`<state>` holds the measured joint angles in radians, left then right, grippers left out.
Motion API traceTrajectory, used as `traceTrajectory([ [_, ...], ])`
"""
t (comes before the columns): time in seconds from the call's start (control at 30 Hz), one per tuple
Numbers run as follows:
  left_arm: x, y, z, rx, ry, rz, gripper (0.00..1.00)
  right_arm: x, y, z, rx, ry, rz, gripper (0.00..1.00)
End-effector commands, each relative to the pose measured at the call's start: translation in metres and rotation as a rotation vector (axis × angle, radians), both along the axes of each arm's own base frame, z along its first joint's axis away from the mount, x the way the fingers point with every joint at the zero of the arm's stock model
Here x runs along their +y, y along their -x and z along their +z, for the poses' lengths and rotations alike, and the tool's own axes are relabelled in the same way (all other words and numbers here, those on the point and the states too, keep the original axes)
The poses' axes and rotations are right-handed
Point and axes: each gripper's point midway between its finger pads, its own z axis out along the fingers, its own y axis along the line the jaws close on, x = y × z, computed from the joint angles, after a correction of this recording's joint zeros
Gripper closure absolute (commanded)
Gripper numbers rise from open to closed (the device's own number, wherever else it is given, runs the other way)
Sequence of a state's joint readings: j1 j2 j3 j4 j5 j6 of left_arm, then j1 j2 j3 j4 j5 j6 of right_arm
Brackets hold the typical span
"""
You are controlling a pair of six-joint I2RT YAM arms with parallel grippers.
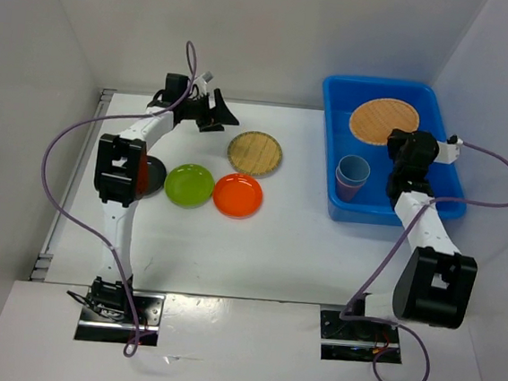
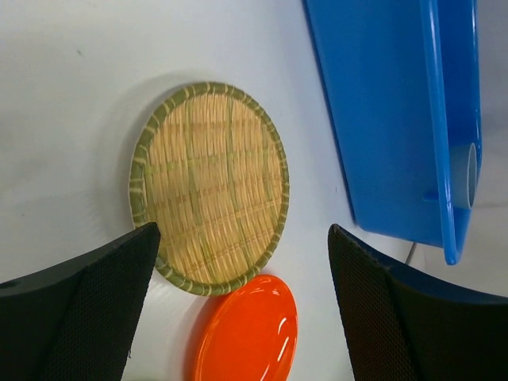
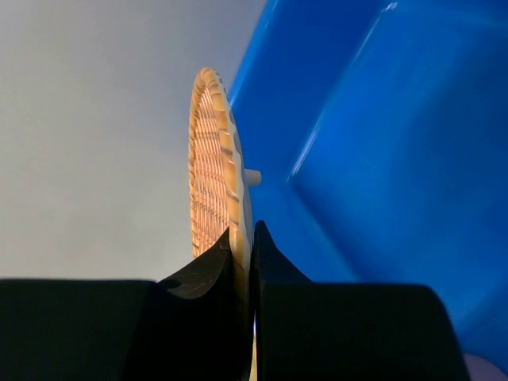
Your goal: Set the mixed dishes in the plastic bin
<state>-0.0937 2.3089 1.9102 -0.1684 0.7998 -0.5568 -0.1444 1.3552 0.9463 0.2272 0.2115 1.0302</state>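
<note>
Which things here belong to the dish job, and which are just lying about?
Job: plastic bin; blue cup, pink cup inside it; held woven plate in right gripper; second woven plate, lime plate, orange plate, black plate on table.
Not job: purple cables; metal rail at table's left edge.

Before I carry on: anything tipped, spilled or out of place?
Nothing stands out. The right gripper pinches a woven plate by its rim over the blue bin, two cups sit nested inside it, and the green plate and orange plate lie flat on the table.
</note>
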Motion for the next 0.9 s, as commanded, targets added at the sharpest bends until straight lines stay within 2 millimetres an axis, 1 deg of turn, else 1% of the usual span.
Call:
traceTrajectory([
  [0.0, 0.004, -0.019, 0.007, -0.067, -0.015, 0.015, 0.08, -0.029, -0.015, 0.052, -0.241, -0.056, -0.171, 1.00],
  [0.03, 0.004, -0.018, -0.003, -0.041, -0.018, 0.014, 0.08, -0.032, -0.021, 0.041, -0.223, -0.068, -0.188, 1.00],
  [0.07, 0.005, -0.021, 0.002, -0.058, -0.027, 0.018, 0.08, -0.036, -0.024, 0.043, -0.240, -0.086, -0.214, 1.00],
  [0.1, 0.006, -0.023, 0.000, -0.066, -0.035, 0.012, 0.08, -0.038, -0.027, 0.035, -0.229, -0.096, -0.225, 1.00],
  [0.13, 0.007, -0.023, -0.007, -0.048, -0.042, 0.019, 0.08, -0.039, -0.033, 0.027, -0.215, -0.107, -0.228, 1.00],
  [0.17, 0.007, -0.023, -0.008, -0.055, -0.047, 0.015, 0.08, -0.039, -0.036, 0.025, -0.226, -0.116, -0.228, 1.00],
  [0.2, 0.007, -0.025, -0.010, -0.054, -0.047, 0.015, 0.08, -0.040, -0.042, 0.012, -0.208, -0.124, -0.231, 1.00],
  [0.27, 0.007, -0.027, -0.013, -0.062, -0.052, 0.011, 0.08, -0.043, -0.047, 0.003, -0.204, -0.132, -0.245, 1.00],
  [0.3, 0.007, -0.025, -0.022, -0.036, -0.055, 0.010, 0.08, -0.044, -0.052, 0.002, -0.209, -0.132, -0.244, 1.00],
  [0.33, 0.007, -0.026, -0.018, -0.047, -0.061, 0.005, 0.08, -0.045, -0.058, -0.011, -0.183, -0.133, -0.246, 1.00],
  [0.37, 0.007, -0.028, -0.020, -0.051, -0.065, 0.001, 0.08, -0.045, -0.062, -0.014, -0.182, -0.146, -0.249, 1.00],
  [0.4, 0.007, -0.027, -0.029, -0.025, -0.068, 0.000, 0.08, -0.051, -0.065, -0.013, -0.192, -0.145, -0.259, 1.00],
  [0.43, 0.008, -0.029, -0.024, -0.046, -0.071, -0.003, 0.08, -0.052, -0.071, -0.020, -0.188, -0.156, -0.261, 1.00],
  [0.47, 0.006, -0.028, -0.032, -0.030, -0.065, -0.013, 0.08, -0.052, -0.074, -0.026, -0.180, -0.156, -0.262, 1.00],
  [0.5, 0.005, -0.028, -0.036, -0.034, -0.063, -0.026, 0.08, -0.058, -0.076, -0.026, -0.186, -0.165, -0.267, 1.00],
  [0.53, 0.004, -0.027, -0.042, -0.021, -0.058, -0.033, 0.08, -0.060, -0.083, -0.033, -0.176, -0.165, -0.268, 1.00],
  [0.57, 0.004, -0.027, -0.050, -0.002, -0.059, -0.034, 0.08, -0.065, -0.086, -0.034, -0.175, -0.165, -0.278, 1.00],
  [0.6, 0.005, -0.028, -0.051, 0.002, -0.064, -0.038, 0.08, -0.066, -0.089, -0.038, -0.165, -0.154, -0.276, 1.00],
  [0.63, 0.005, -0.026, -0.058, 0.012, -0.071, -0.044, 0.08, -0.065, -0.098, -0.043, -0.158, -0.157, -0.264, 1.00],
  [0.67, 0.004, -0.025, -0.061, 0.026, -0.066, -0.051, 0.08, -0.068, -0.101, -0.047, -0.149, -0.151, -0.257, 1.00],
  [0.7, 0.005, -0.024, -0.062, 0.025, -0.073, -0.058, 0.08, -0.068, -0.106, -0.042, -0.166, -0.152, -0.246, 1.00],
  [0.73, 0.006, -0.026, -0.060, 0.006, -0.084, -0.056, 0.08, -0.068, -0.109, -0.045, -0.162, -0.152, -0.246, 1.00],
  [0.77, 0.007, -0.025, -0.067, 0.027, -0.093, -0.049, 0.08, -0.071, -0.111, -0.059, -0.138, -0.151, -0.260, 1.00],
  [0.8, 0.002, -0.024, -0.068, 0.020, -0.097, -0.062, 0.08, -0.071, -0.114, -0.059, -0.139, -0.151, -0.260, 1.00],
  [0.83, 0.002, -0.024, -0.066, 0.012, -0.103, -0.068, 0.08, -0.072, -0.117, -0.059, -0.147, -0.162, -0.262, 1.00],
  [0.87, 0.002, -0.022, -0.070, 0.030, -0.104, -0.069, 0.08, -0.076, -0.118, -0.072, -0.124, -0.164, -0.266, 1.00],
])
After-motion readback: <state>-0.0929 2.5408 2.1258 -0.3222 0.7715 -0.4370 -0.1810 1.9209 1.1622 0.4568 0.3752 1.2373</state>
